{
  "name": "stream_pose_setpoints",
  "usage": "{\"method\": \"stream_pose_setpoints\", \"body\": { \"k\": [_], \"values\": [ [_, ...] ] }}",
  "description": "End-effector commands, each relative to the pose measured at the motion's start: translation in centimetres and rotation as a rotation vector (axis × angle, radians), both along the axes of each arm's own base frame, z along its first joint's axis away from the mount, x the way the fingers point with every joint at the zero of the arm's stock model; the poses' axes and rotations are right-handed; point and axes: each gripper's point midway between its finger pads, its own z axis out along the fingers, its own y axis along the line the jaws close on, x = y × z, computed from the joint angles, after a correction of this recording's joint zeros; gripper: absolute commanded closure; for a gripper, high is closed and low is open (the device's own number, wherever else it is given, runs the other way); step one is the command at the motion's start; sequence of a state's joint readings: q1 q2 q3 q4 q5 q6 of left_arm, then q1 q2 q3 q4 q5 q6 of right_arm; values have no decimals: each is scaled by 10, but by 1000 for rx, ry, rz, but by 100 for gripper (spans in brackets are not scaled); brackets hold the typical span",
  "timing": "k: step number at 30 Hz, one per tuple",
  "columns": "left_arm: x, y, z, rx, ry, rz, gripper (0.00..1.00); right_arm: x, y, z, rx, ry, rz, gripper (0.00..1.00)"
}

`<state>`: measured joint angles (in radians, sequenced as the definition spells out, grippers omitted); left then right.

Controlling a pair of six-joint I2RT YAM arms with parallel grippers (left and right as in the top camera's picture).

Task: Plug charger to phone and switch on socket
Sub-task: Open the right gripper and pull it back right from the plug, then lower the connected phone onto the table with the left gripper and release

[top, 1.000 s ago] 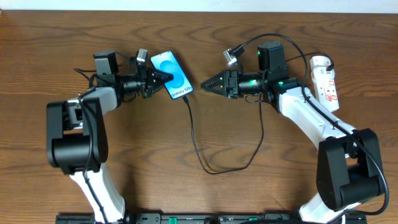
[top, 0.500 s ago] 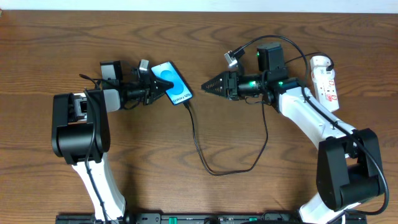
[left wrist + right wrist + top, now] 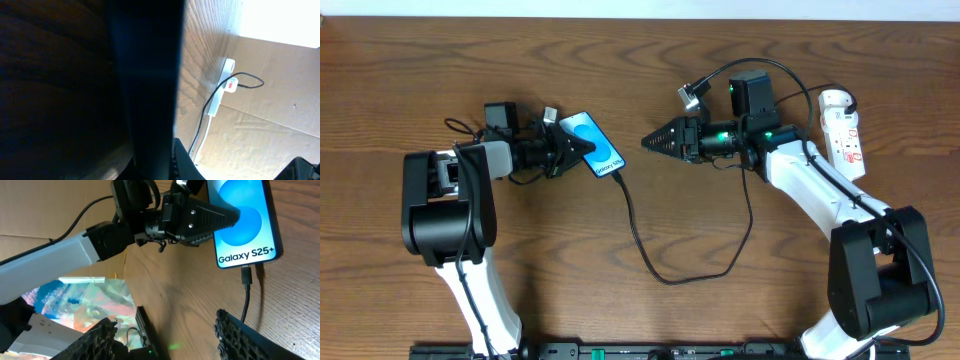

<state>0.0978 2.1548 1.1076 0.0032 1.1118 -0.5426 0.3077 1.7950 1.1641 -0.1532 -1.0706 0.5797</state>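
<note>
Overhead, my left gripper (image 3: 582, 148) clamps the phone (image 3: 605, 155) left of centre, charger (image 3: 630, 212) plugged in, while my right gripper (image 3: 648, 142) hangs open, empty.

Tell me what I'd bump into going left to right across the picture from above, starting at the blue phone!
phone → right gripper → socket

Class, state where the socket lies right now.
In the overhead view, the socket lies at the far right, beside the right arm, apart from the phone.
</note>
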Motion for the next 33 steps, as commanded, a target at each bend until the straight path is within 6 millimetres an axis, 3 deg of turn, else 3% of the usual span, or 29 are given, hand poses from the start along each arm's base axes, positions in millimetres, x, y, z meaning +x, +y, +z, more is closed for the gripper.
{"method": "stream_pose_setpoints", "body": {
  "k": [1, 10, 11, 18, 25, 33],
  "values": [
    [-1, 20, -35, 182, 24, 51, 92, 0, 4, 7, 1, -40, 12, 37],
    [-1, 20, -35, 182, 27, 50, 83, 0, 4, 7, 0, -40, 13, 37],
    [-2, 20, -36, 182, 30, 50, 76, 0, 4, 7, 0, -40, 13, 37],
    [-2, 21, -36, 185, 30, 52, 63, 0, 4, 7, 1, -40, 13, 37],
    [-7, 28, -45, 244, 80, 71, 42, 0, 4, 7, 1, -40, 13, 37],
    [-19, 44, -53, 382, 134, 82, 36, 0, 4, 7, 0, -40, 13, 37]
  ]
}}
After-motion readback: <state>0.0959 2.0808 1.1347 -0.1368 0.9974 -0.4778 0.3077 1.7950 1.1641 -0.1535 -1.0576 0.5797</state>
